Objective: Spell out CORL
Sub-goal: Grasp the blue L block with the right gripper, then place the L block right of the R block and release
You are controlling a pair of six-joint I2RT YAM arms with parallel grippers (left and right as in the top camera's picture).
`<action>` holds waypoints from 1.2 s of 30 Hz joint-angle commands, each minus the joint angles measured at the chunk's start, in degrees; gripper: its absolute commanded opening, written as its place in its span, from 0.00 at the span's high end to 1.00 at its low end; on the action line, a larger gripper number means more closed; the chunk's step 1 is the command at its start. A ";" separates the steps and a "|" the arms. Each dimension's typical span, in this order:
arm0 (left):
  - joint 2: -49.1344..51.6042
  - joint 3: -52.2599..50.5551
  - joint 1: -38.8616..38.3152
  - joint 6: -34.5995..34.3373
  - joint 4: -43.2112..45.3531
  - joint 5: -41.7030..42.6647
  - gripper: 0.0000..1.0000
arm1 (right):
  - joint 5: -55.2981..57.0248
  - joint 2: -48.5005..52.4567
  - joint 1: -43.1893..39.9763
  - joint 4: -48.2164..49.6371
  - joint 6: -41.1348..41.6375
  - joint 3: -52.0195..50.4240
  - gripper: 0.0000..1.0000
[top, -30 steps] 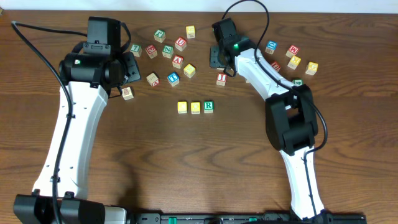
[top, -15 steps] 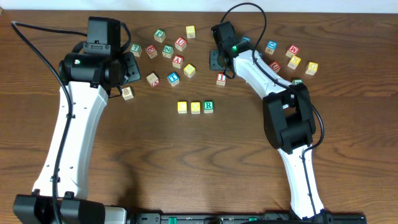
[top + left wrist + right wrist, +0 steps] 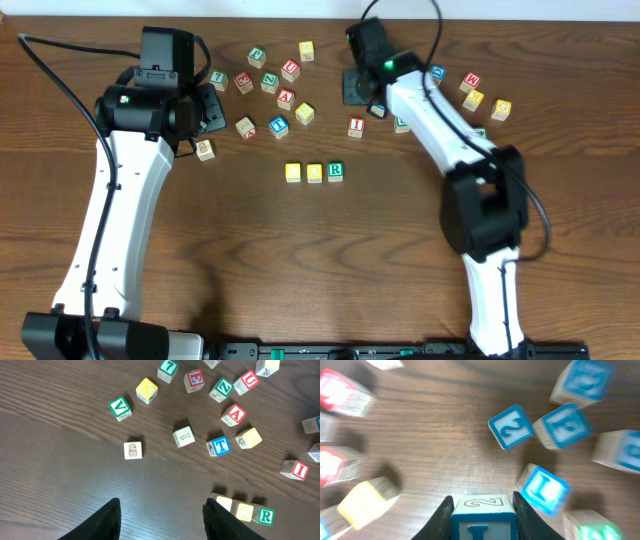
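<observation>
Tabletop (image 3: 300,250): rt gripper (image 3: 483,521) w/ cube (image 3: 482,506)

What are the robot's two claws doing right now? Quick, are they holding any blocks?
Left gripper: open, holding nothing.
Right gripper: shut on a blue-lettered cube.

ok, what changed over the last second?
Right claw closed on a blue-lettered cube, and its arm's elbow swung out to the right. Left claw stayed open and still. The row of two yellow cubes and the green R didn't move.
</observation>
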 commanded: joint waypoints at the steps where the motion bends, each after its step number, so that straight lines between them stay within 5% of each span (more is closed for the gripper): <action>1: 0.44 0.50 0.24 0.98 0.04 -0.46 0.48 | -0.63 -7.04 0.48 -3.50 -0.74 0.79 0.79; 14: 0.44 0.50 0.24 0.98 0.11 -0.46 0.48 | -6.58 -7.54 3.58 -23.91 0.04 -1.99 0.80; 36: 0.44 0.50 0.24 0.98 0.09 -0.46 0.48 | -3.69 -7.10 6.60 -4.66 4.04 -23.47 0.83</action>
